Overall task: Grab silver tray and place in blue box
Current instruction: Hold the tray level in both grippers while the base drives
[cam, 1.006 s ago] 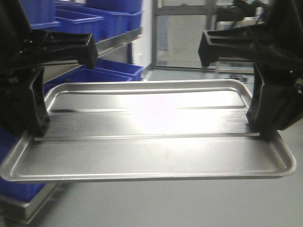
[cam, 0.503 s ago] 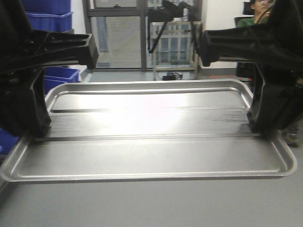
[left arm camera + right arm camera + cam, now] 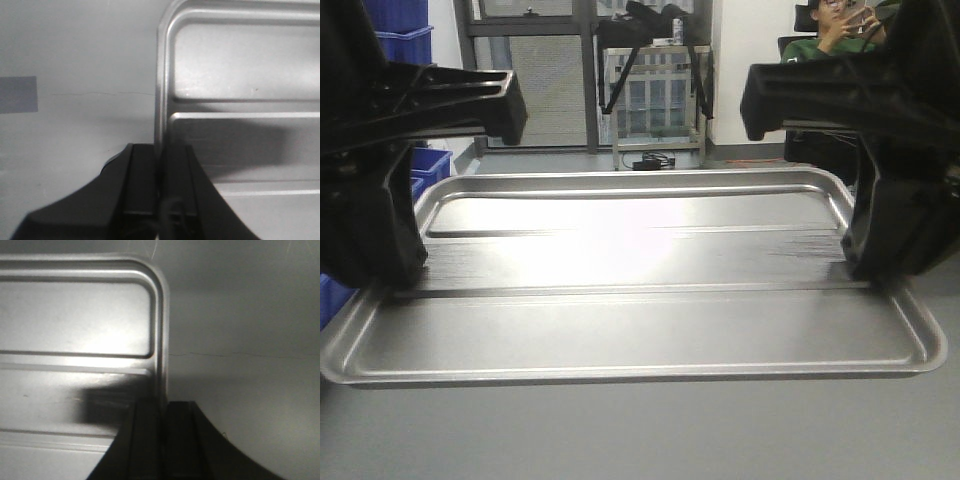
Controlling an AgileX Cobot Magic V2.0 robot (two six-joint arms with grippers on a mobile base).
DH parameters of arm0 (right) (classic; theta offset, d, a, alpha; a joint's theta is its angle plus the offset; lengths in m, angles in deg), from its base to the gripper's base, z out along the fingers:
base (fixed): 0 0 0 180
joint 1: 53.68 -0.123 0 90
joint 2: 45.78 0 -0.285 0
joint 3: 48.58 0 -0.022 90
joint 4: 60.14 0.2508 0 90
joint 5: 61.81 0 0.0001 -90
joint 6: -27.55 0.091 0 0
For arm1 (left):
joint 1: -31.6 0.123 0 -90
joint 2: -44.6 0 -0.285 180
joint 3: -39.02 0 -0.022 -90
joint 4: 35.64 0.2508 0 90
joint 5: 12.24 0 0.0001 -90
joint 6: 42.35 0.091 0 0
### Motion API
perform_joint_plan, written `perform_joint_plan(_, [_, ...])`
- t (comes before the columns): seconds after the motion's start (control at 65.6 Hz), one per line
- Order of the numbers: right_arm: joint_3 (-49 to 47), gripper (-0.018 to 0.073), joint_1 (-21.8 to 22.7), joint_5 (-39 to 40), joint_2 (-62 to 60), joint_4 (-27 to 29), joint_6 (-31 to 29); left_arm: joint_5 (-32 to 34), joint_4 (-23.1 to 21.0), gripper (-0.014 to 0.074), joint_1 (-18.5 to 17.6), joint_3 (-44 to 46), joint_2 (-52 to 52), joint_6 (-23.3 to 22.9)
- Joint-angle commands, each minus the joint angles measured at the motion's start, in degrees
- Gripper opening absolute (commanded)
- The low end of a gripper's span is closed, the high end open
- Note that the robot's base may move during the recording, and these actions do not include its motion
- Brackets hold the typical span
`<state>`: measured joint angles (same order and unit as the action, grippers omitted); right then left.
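Clearly the tray (image 3: pixel 640 300) rests on no support: it hangs level in the air between the two arms, over a grey floor (image 3: pixel 75 60) that both wrist views show beneath it. The left gripper (image 3: pixel 161 152) has its fingers (image 3: pixel 142 180) clenched on the rim of the left short edge, about midway along it. The right gripper (image 3: pixel 164 407) pinches the right short edge in the same way, one finger inside the rim and one outside. I think this two-sided hold is chosen because the tray is wide and shallow, and one grip alone would let it tip or twist. The step in hand seems to be the carrying. Blue crates (image 3: pixel 425 170) stand at the left of the front view, partly hidden. I cannot tell if one of them is the box, so the placing is not yet done.
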<state>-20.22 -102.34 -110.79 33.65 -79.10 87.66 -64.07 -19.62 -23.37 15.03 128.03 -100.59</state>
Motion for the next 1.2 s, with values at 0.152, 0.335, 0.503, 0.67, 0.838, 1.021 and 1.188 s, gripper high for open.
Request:
perform_joint_plan(0.152, [-1.67, 0.0059, 0.06, 2.68, -1.62, -2.17, -0.06, 1.46, 0.65, -0.0104, -0.61, 1.42, -1.83, 0.28])
perform_joint_plan(0.335, [-1.67, 0.0059, 0.06, 2.68, -1.62, -2.17, -0.06, 1.46, 0.65, -0.0104, -0.61, 1.42, -1.83, 0.28])
perform_joint_plan(0.503, [-1.67, 0.0059, 0.06, 2.68, -1.62, -2.17, -0.06, 1.46, 0.65, -0.0104, -0.61, 1.42, -1.83, 0.28])
perform_joint_plan(0.67, [-1.67, 0.0059, 0.06, 2.68, -1.62, -2.17, -0.06, 1.46, 0.65, -0.0104, -0.61, 1.42, -1.83, 0.28])
perform_joint_plan(0.838, [-1.67, 0.0059, 0.06, 2.44, -1.62, -2.17, -0.06, 1.46, 0.65, -0.0104, -0.61, 1.42, -1.83, 0.28])
perform_joint_plan(1.021, [-1.67, 0.0059, 0.06, 2.05, -1.62, -2.17, -0.06, 1.46, 0.54, -0.0104, -0.61, 1.42, -1.83, 0.28])
perform_joint_plan(1.188, [-1.67, 0.0059, 0.36, 2.62, -1.14, -2.91, -0.06, 2.14, 1.29, -0.0104, -0.34, 1.42, -1.58, 0.28])
